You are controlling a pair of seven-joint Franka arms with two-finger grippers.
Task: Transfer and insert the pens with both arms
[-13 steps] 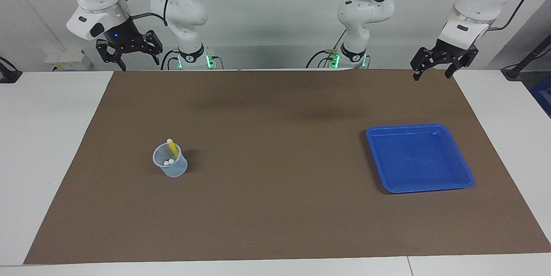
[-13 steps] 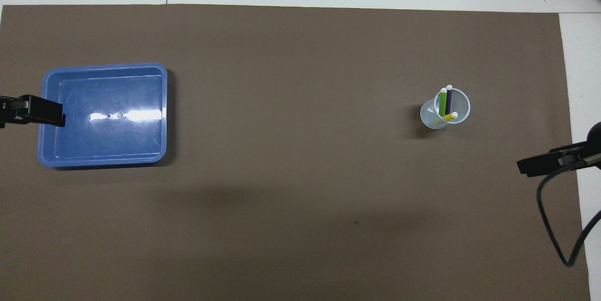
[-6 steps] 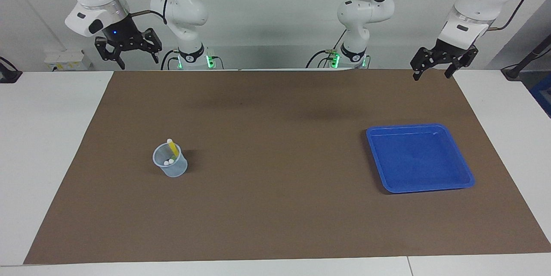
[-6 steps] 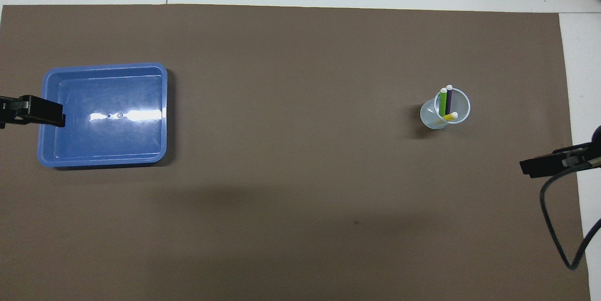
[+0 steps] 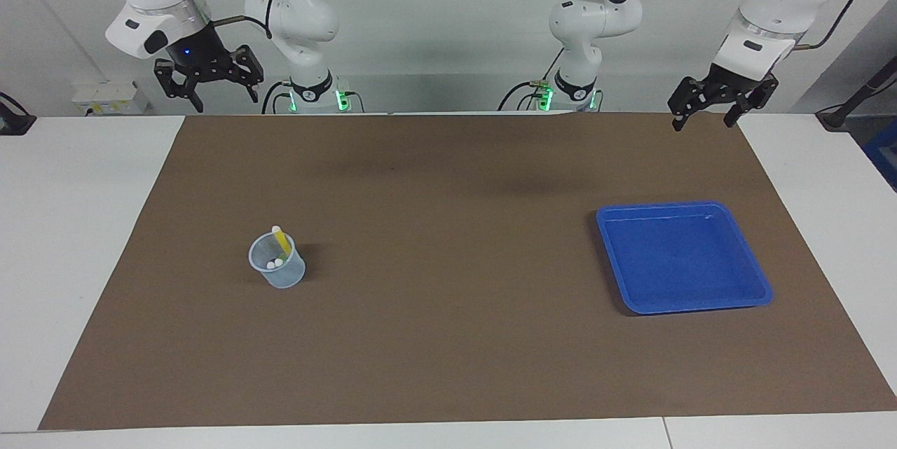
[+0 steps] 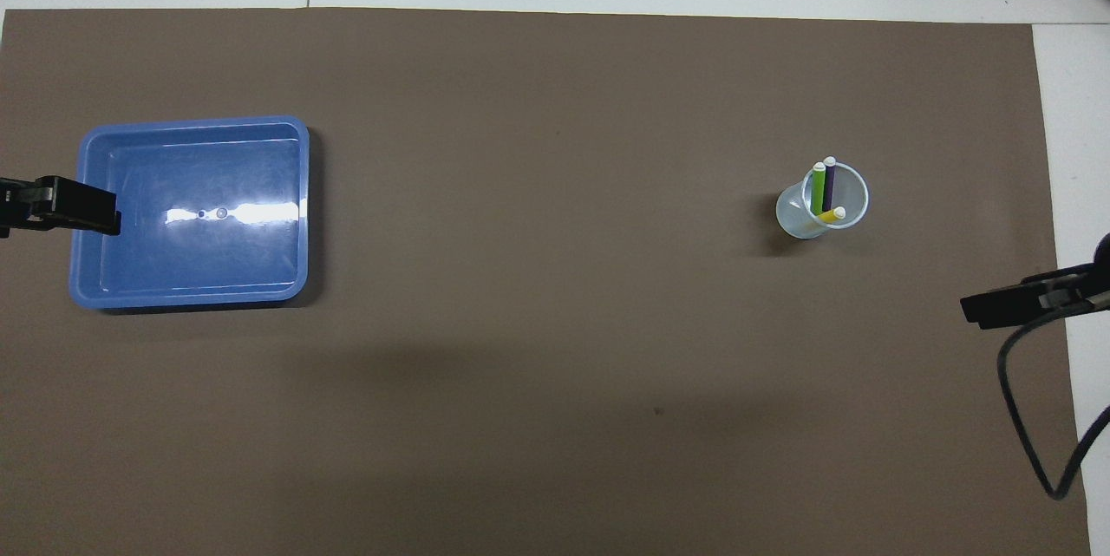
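You are finding all three pens (image 6: 822, 190) standing in the cup (image 6: 821, 211), both grippers, left (image 5: 704, 111) and right (image 5: 208, 87), hanging wide-jawed and empty, so verify seating only.

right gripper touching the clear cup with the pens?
Apart. The facing view shows the black two-finger right gripper, open, raised high by the robots' edge, brown mat between it and the clear plastic cup holding the three marker pens.
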